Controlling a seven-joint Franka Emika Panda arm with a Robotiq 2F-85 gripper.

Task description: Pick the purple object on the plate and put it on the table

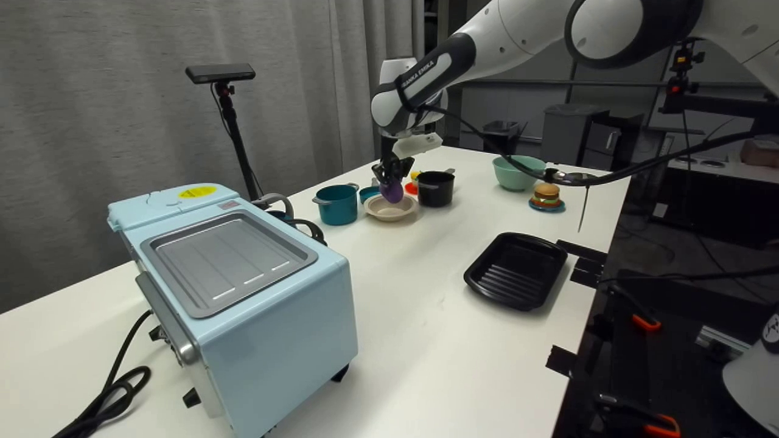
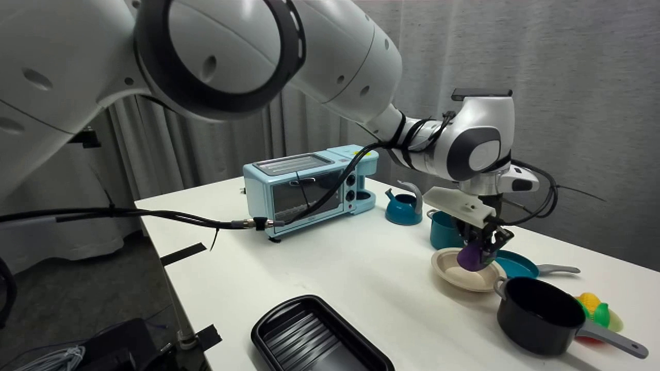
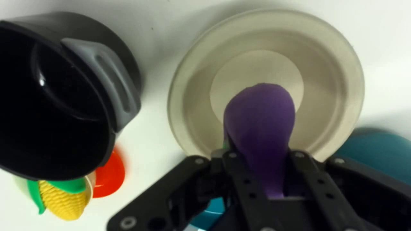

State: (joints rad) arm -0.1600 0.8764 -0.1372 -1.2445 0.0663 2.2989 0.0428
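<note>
fingers grip the purple toy over the plate, which shows no other thing in it; whether toy and plate touch i can't tell. the lift looks like the step in hand; next calls for raising the toy past the plate's rim, moving aside and releasing it on the desk. beside the plate stands the black pot, its inside dark. a burger sits on the blue dish.
</note>
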